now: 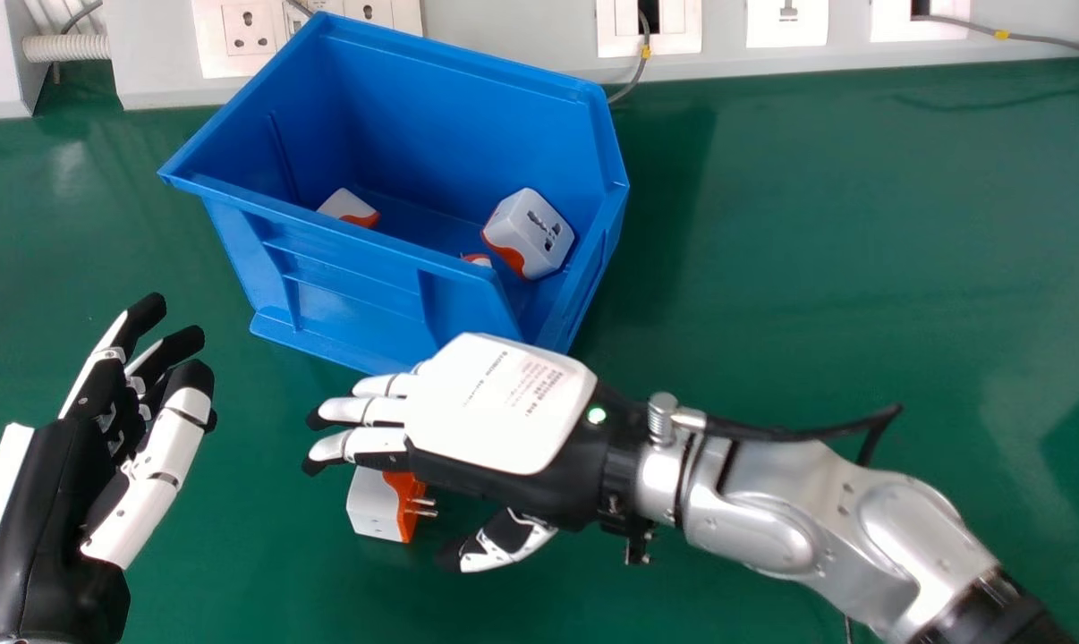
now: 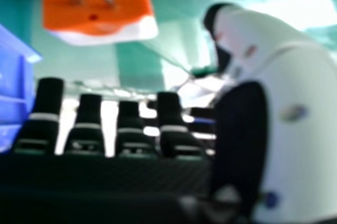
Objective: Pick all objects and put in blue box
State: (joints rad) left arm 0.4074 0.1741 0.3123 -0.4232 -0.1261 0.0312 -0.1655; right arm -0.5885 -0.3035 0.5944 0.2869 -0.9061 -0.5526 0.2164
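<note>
Right robot hand [image 1: 502, 407] straight-fingered near adapter [image 1: 377, 506]

Bright | soft shadow beside blue box [image 1: 352, 300] | glare on table [image 1: 862, 268]

the blue storage bin [image 1: 352, 313] looks like smooth moulded plastic with a soft sheen. the near travel adapter [image 1: 374, 505] has a hard, smooth white and orange plastic shell and shiny metal pins [image 1: 426, 507]; the far-left adapter [image 1: 347, 204] and far-right adapter [image 1: 539, 233] in the bin are smooth plastic too. the tabletop [image 1: 817, 224] is smooth and green, faintly glossy, with pale reflections. the right hand [image 1: 504, 402] has a smooth white back cover over matt black; the left hand [image 1: 56, 501] pairs glossy white with satin black. the right forearm [image 1: 772, 501] looks like satin silver metal. at far left, the conduit [image 1: 65, 47] is ribbed.
</note>
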